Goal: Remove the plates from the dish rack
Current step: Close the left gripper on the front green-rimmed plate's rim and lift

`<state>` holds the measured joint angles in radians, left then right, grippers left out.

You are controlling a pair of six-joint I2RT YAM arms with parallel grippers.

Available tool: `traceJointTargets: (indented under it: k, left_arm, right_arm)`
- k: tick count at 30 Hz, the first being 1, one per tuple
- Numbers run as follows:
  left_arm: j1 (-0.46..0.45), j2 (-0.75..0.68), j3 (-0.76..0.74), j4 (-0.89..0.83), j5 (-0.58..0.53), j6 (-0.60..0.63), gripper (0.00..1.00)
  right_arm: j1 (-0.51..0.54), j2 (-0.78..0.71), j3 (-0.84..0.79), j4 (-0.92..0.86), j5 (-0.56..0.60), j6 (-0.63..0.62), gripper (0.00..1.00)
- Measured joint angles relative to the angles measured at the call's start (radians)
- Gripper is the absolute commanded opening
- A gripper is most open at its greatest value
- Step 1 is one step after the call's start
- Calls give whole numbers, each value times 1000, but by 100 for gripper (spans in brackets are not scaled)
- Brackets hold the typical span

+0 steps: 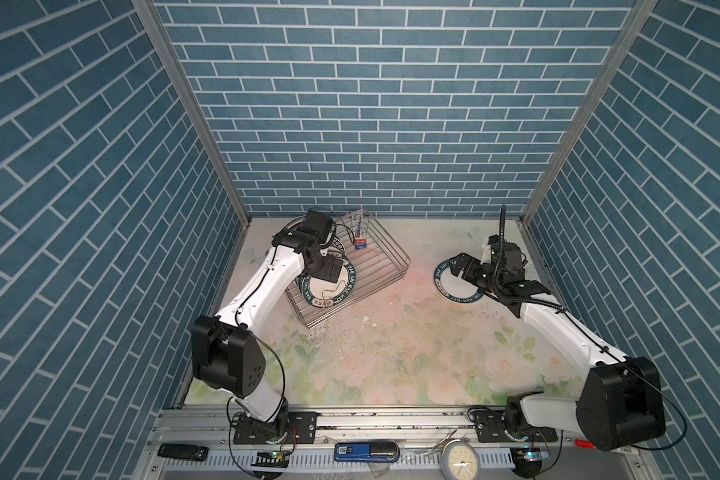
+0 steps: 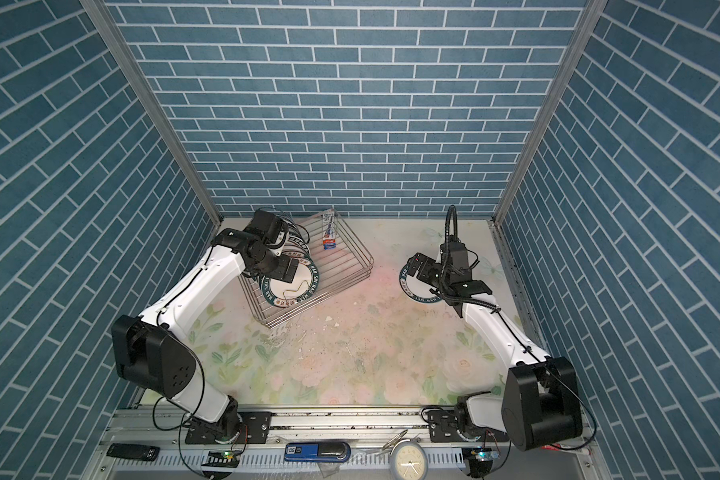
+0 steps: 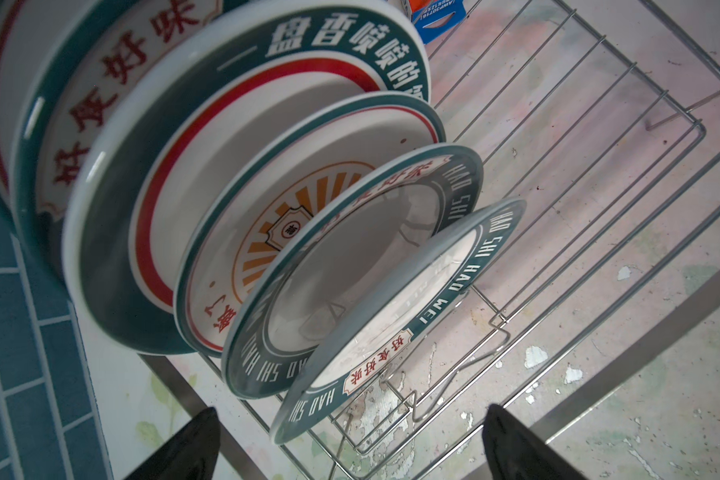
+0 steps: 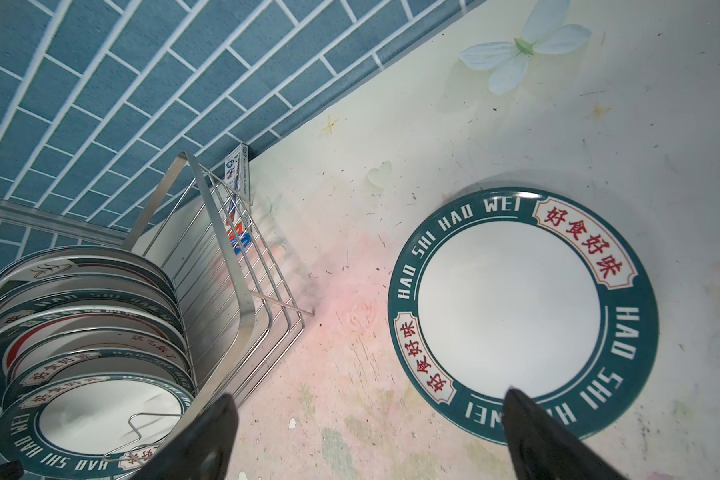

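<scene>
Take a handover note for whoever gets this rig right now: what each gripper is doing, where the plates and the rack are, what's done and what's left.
Left gripper: open, empty, hovering at the front plate of the row in the dish rack.
Right gripper: open, empty, over the edge of the unloaded plate.
Done: that one plate lies flat on the table, right of the rack.
Left: at least six plates, the front one included, stand leaning in the rack's left side, and none is gripped.
</scene>
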<state>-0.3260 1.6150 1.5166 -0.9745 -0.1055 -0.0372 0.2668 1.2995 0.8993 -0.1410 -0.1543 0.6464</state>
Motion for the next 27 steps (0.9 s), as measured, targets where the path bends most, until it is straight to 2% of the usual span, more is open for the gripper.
traceJointTargets:
  k: [6, 14, 21, 27]
  left_arm:
    - [0, 5, 0, 7, 1, 11, 94]
    - [0, 37, 0, 12, 10, 20, 91]
    - [0, 68, 0, 11, 21, 27, 79]
    - [0, 72, 0, 10, 26, 31, 63]
  right_arm:
    - [0, 0, 0, -1, 0, -1, 99]
    - [0, 0, 0, -1, 0, -1, 99]
    - [0, 0, 0, -1, 0, -1, 99]
    - [0, 0, 0, -1, 1, -1, 99]
